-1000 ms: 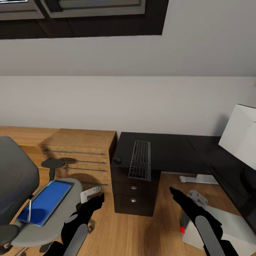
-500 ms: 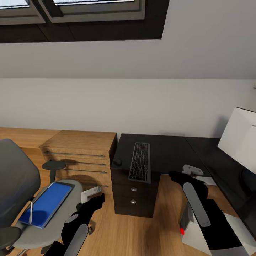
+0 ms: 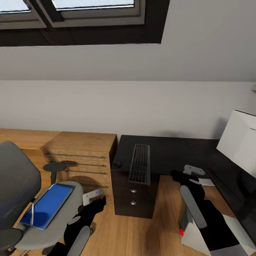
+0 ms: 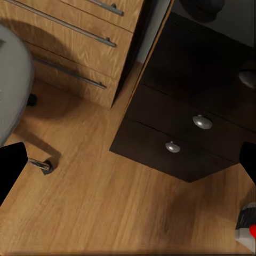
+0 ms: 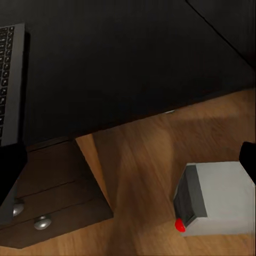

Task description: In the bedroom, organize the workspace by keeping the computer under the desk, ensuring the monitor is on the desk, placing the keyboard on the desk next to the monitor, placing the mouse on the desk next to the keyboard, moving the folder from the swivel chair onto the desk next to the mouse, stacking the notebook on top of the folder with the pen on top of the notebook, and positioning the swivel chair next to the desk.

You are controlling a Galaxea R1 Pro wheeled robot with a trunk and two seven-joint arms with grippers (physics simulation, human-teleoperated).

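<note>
The right tool had risen from floor level to the glossy black worktop's edge, its opening impossible to judge. The slim black keyboard lay just to its left, long axis running away from the robot.

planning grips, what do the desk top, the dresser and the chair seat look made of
Desk: black, smooth, faintly glossy, likely laminate; soft sheen in the right wrist view.
Dresser: light wood or wood-look veneer; visible grain, thin metal bar handles.
Chair: seat looks like matte grey upholstery, no shine, but the render leaves fabric or moulded plastic open.
</note>
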